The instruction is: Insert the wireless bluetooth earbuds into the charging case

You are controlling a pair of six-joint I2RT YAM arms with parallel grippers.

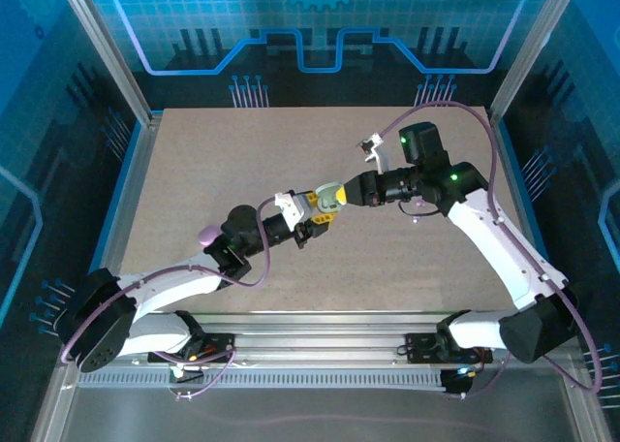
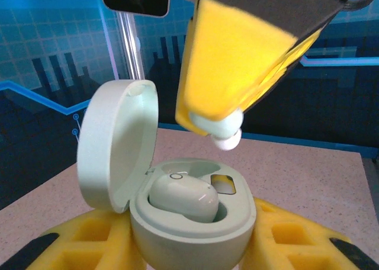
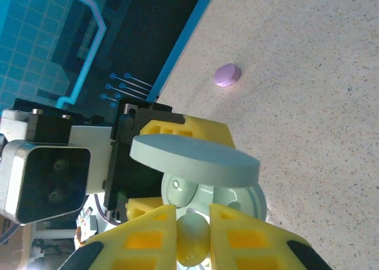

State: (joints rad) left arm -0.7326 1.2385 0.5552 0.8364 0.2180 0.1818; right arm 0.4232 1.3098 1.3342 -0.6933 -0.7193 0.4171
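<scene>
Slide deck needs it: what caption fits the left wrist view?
Left gripper grips the open charging case, one earbud seated; right gripper holds a second earbud above.

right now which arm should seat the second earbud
Right: right gripper pinches the small pale green earbud above the empty slot in the open round mint plastic case; left gripper holds it.

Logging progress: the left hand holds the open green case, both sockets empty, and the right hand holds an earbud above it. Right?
Not quite. One socket already holds an earbud, as the left wrist view shows. Otherwise yes: the left hand holds the open green case, and the right hand holds a second earbud above it.
</scene>
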